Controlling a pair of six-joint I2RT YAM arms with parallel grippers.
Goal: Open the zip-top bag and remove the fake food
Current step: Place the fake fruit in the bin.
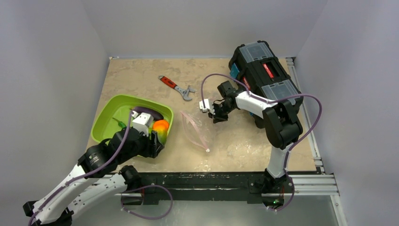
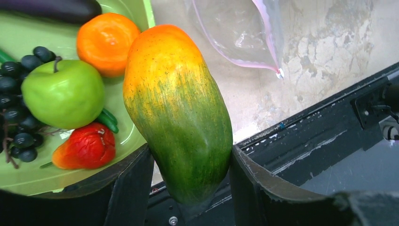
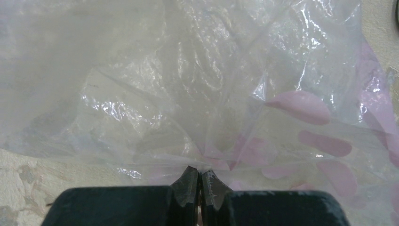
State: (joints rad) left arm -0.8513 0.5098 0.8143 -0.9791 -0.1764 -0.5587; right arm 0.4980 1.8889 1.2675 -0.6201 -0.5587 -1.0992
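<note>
Robot lab cell: 2 arms (image 1: 277, 127), alu rail frame (image 1: 308, 184), bare gray walls (image 1: 47, 70)

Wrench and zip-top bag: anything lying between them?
Nothing. The top view shows only bare tabletop between the wrench and the zip-top bag.

Fake food (image 2: 63, 93) in tray (image 1: 109, 106) at left, zip-top bag (image 1: 193, 128) just right, wrench (image 1: 176, 87) behind both, toolbox (image 1: 263, 70) far right.

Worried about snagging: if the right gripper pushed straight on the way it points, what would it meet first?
The clear crinkly zip-top bag: the right gripper looks shut on its plastic, which fills the view ahead. Depth beyond is unclear.
</note>
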